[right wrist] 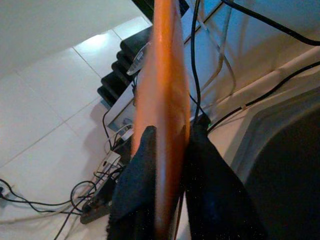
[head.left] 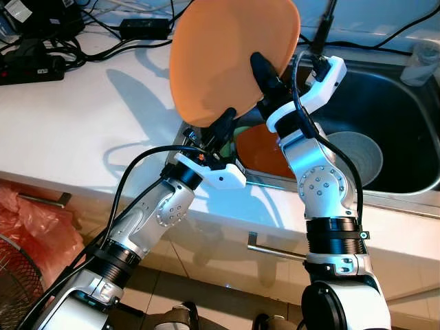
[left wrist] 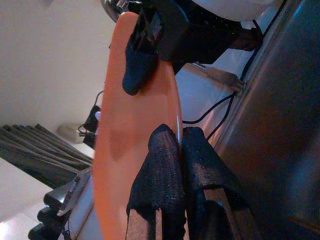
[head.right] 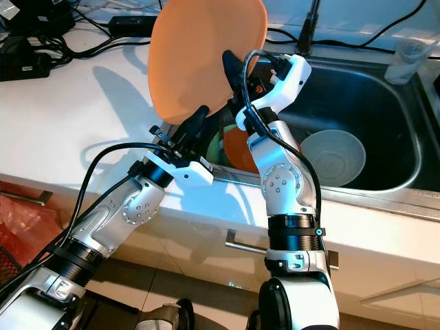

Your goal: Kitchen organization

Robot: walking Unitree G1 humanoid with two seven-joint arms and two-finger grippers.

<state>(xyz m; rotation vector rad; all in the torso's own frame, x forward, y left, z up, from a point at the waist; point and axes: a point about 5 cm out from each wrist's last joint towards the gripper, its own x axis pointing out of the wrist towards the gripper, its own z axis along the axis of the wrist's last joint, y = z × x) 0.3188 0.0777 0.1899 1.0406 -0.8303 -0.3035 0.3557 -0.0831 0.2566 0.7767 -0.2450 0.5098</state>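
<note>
While the white worktop (head.left: 89,117) and steel sink (head.left: 405,130) show most dishes unsorted, the task looks early. Sink holds a grey bowl (head.left: 361,155) and a second orange dish (head.left: 258,151), both left to handle. Orange plate (head.left: 230,55) is lifted on edge above the sink's left rim, destination unclear. Left pincer (head.left: 223,124) is clamped on its lower rim; right pincer (head.left: 265,69) is clamped on its right edge, likely a handover.
</note>
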